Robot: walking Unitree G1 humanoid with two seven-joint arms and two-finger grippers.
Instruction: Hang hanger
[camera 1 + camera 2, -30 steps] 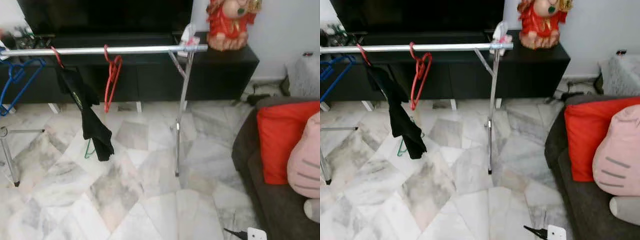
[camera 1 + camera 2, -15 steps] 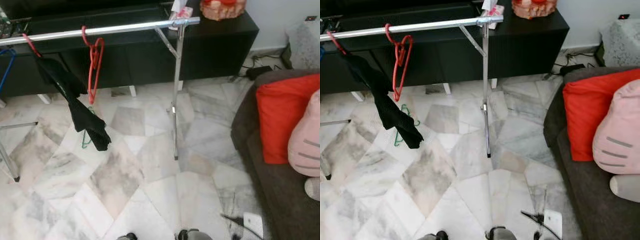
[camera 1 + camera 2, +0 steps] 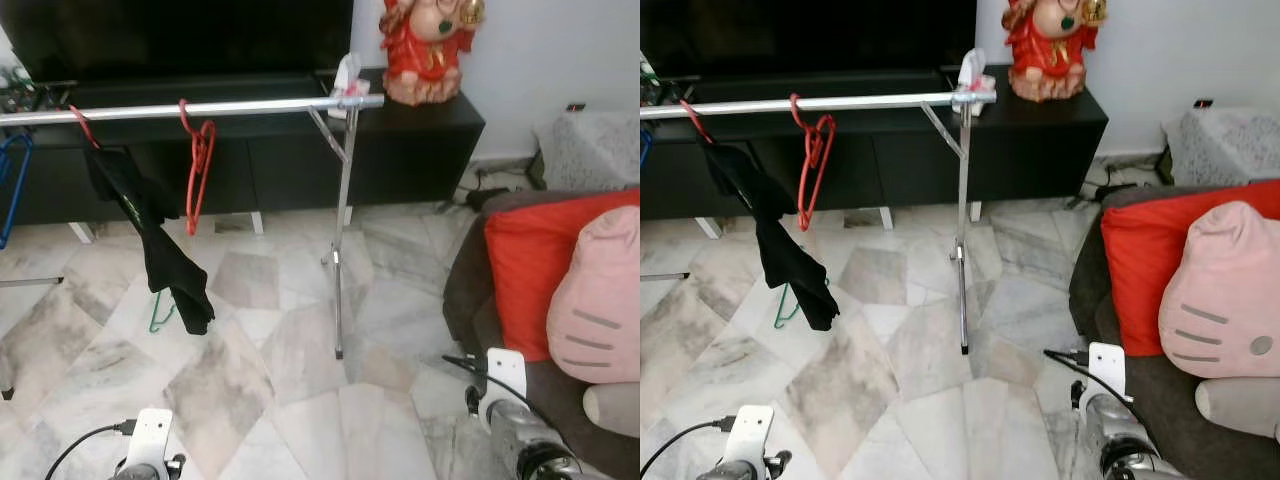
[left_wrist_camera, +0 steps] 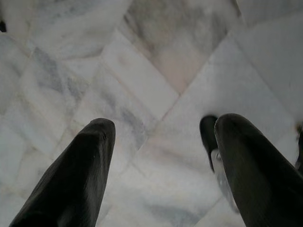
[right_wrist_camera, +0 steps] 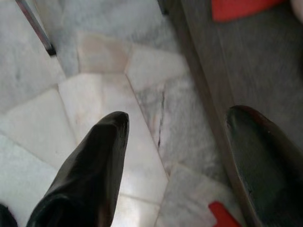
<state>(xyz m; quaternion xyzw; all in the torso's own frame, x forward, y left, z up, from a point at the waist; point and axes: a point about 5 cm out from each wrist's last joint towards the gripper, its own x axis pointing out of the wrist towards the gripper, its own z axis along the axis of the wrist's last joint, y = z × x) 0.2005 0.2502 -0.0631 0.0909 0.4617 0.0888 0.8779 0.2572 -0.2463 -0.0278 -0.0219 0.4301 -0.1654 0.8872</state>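
Since half a second ago the view has lifted; both wide-open, empty grippers, left gripper (image 4: 158, 156) and right gripper (image 5: 177, 156), hang over the marble floor (image 3: 300, 400), leaving the green wire hanger (image 3: 160, 315) below the chrome clothes rail (image 3: 200, 106) ungrasped.

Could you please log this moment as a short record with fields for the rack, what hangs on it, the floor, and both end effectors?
rack: metal rail on a thin leg, in front of a black cabinet
on the rail: red hanger, bare; black garment on another red hook; blue hanger at the far left
floor: green hanger lying on the marble tiles, behind the garment
left end effector: open, holding nothing, pointing at the floor
right end effector: open, holding nothing, beside the sofa
sofa: red cushion, pink cushion
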